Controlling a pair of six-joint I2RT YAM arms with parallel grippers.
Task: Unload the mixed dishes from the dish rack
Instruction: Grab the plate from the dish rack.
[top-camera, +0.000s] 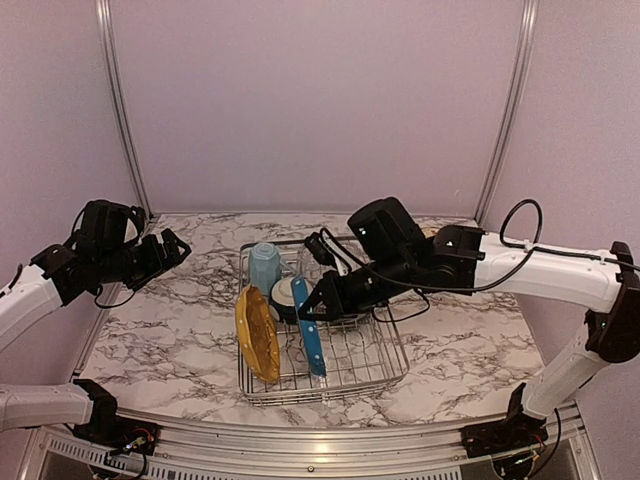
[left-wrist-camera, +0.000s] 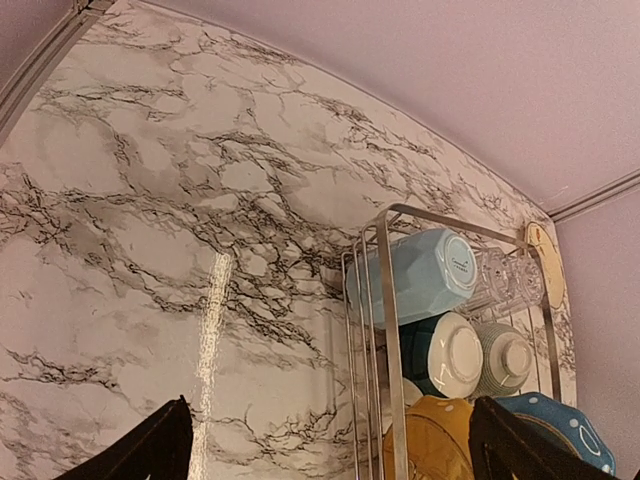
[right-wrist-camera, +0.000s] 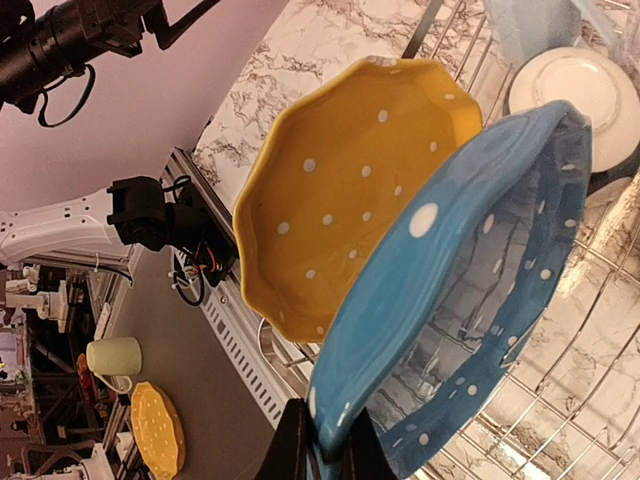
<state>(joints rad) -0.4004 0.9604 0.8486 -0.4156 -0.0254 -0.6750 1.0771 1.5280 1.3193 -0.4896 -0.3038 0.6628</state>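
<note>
Glossy dotted blue plate (right-wrist-camera: 450, 290), scalloped rim.
Right gripper (right-wrist-camera: 324, 445) is pinching its edge in the wire rack (top-camera: 392, 370); left gripper (left-wrist-camera: 325, 450) is hanging wide open.

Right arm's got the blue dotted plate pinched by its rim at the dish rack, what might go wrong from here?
1. The right jaws are shut on just a short stretch of rim of the blue white-dotted plate, so it may swing or slip once lifted.
2. The yellow white-dotted plate stands close beside it; a tilting lift might knock it over.
3. Upright prongs of the silver wire dish rack may snag the plate's edge on the way out.
</note>
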